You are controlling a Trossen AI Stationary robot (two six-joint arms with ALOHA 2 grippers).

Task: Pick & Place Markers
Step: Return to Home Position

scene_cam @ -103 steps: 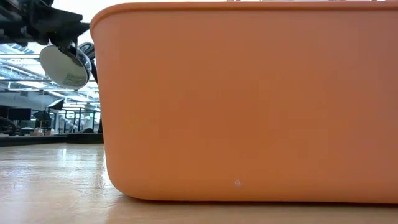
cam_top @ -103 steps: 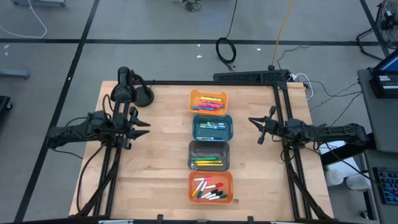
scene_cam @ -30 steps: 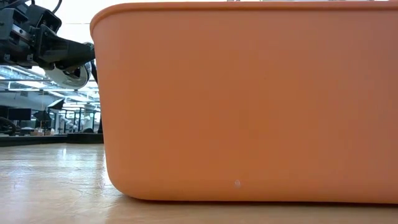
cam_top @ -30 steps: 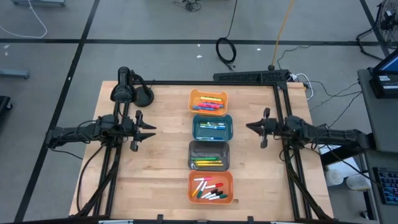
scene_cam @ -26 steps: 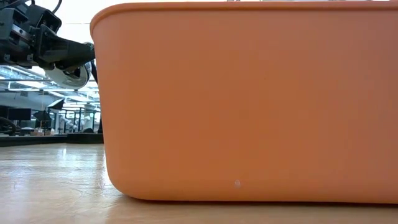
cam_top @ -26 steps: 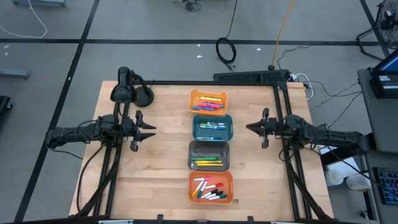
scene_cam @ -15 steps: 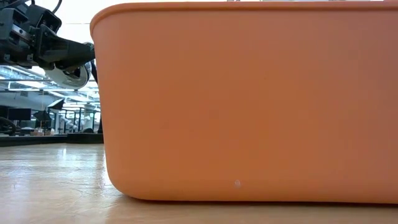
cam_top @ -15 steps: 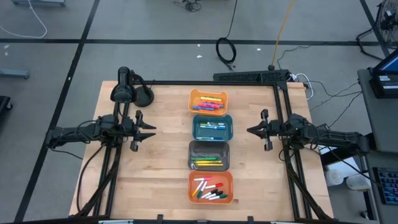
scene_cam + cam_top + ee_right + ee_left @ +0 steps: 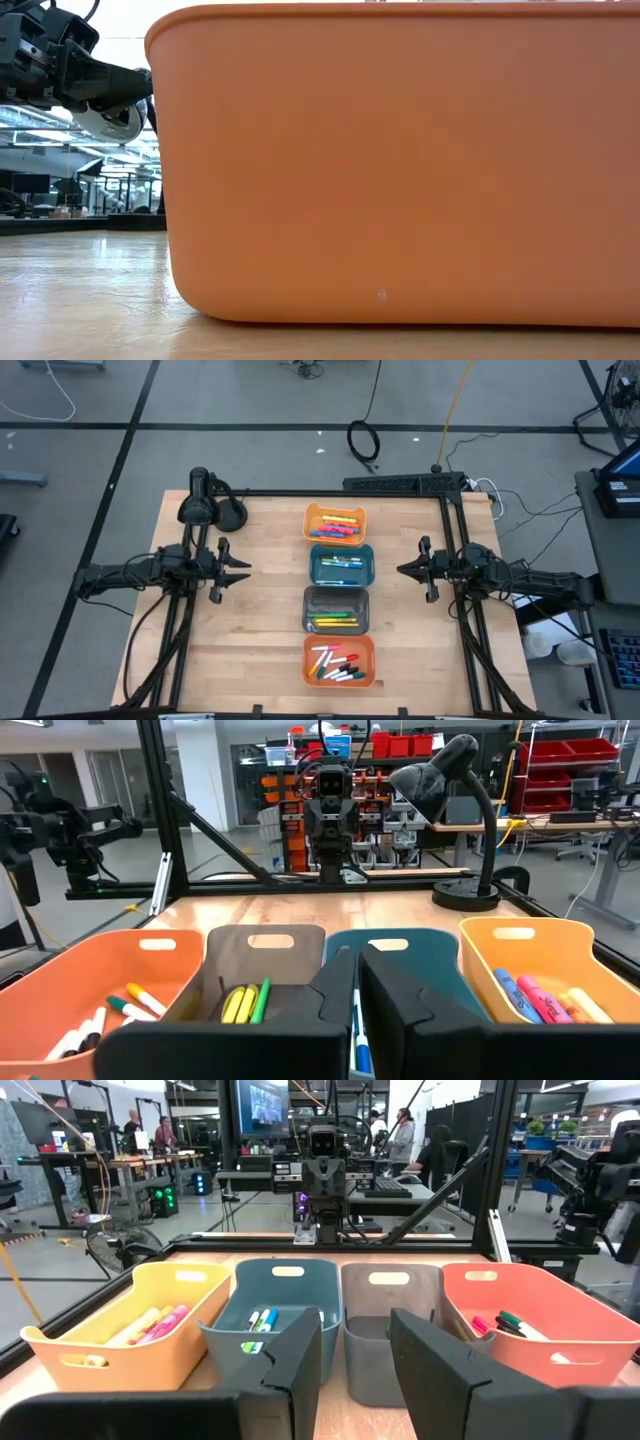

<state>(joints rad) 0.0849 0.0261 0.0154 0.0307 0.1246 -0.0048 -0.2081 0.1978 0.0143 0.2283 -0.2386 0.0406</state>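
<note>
Four bins stand in a column down the table's middle: light orange bin [image 9: 335,523] farthest, then teal bin [image 9: 341,565], grey bin [image 9: 336,610] and orange bin [image 9: 338,660] nearest. Markers lie inside each: yellow, pink and blue ones [image 9: 540,995] in the light orange bin, blue ones [image 9: 258,1320] in the teal bin, yellow and green ones [image 9: 245,1003] in the grey bin, white, red, green and black ones [image 9: 335,663] in the orange bin. My left gripper [image 9: 243,568] [image 9: 355,1355] hovers open left of the teal bin. My right gripper [image 9: 402,569] [image 9: 357,985] hovers shut to its right.
A black desk lamp [image 9: 200,505] stands at the table's far left corner. A dark frame [image 9: 450,510] runs along the far and right edges. In the low view the orange bin's wall [image 9: 400,170] fills most of the picture. Bare wood [image 9: 270,620] lies on both sides of the bins.
</note>
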